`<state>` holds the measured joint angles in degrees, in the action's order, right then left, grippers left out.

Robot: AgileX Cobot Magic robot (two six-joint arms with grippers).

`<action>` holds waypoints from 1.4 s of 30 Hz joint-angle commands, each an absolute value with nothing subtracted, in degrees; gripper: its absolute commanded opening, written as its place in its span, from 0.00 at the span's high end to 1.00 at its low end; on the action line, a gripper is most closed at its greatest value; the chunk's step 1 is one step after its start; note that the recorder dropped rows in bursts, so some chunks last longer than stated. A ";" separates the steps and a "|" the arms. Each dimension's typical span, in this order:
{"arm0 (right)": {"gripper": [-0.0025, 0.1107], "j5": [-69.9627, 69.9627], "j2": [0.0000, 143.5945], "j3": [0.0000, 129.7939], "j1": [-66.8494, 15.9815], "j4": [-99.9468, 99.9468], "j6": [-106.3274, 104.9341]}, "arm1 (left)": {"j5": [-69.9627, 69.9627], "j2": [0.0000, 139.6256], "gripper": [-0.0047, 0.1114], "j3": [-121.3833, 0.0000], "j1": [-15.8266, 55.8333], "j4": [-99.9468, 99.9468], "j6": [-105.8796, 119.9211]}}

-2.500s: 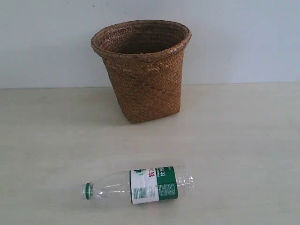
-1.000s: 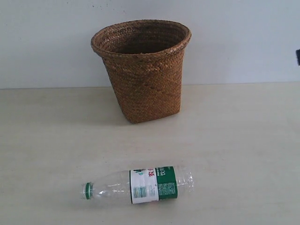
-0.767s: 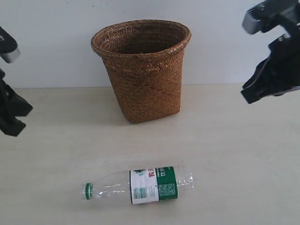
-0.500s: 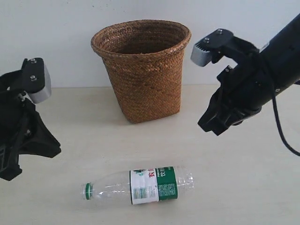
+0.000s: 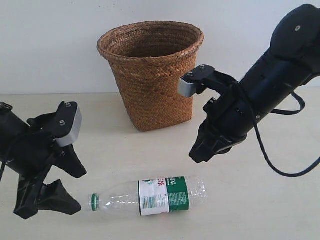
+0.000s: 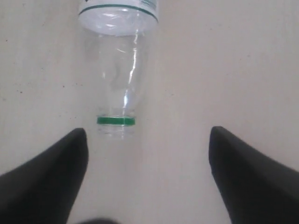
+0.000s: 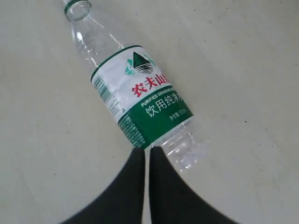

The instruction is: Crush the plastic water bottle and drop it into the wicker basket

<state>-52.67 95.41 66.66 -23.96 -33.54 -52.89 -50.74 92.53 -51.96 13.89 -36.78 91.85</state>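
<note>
1. Exterior view: the plastic water bottle (image 5: 150, 196) lay on its side on the table (image 5: 260, 210), uncrushed. It was in front of the wicker basket (image 5: 155, 90) and well apart from it.
2. Left gripper (image 5: 77, 190) was spread wide and empty, fingertips just short of the green neck end (image 6: 116, 121). Left wrist view showed the neck off-centre, nearer one finger.
3. Right gripper (image 7: 146, 150) hung over the base end, fingers pressed together, holding nothing.
4. My read: centre the left jaws on the neck and open the right before descending. Pin both ends, then squeeze. A round, thin bottle would likely roll or spring back.
</note>
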 commanded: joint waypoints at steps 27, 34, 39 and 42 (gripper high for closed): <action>0.98 -51.75 96.67 66.94 -23.98 -36.88 -53.62 | -33.88 104.94 0.37 -51.30 20.75 -37.11 97.23; 0.98 -51.75 96.67 66.94 -23.98 -36.88 -53.62 | -32.84 107.05 0.38 -51.30 20.75 -37.61 97.47; 0.98 -51.63 96.67 66.94 -23.98 -36.88 -53.62 | -32.79 107.75 0.47 -51.30 20.75 -37.61 97.47; 0.98 -51.63 96.67 66.94 -23.98 -37.27 -53.62 | -32.79 107.80 0.58 -51.30 20.75 -37.61 97.47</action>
<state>-51.68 96.71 66.66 -23.96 -36.53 -53.31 -33.13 107.75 -51.56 20.51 -37.00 97.09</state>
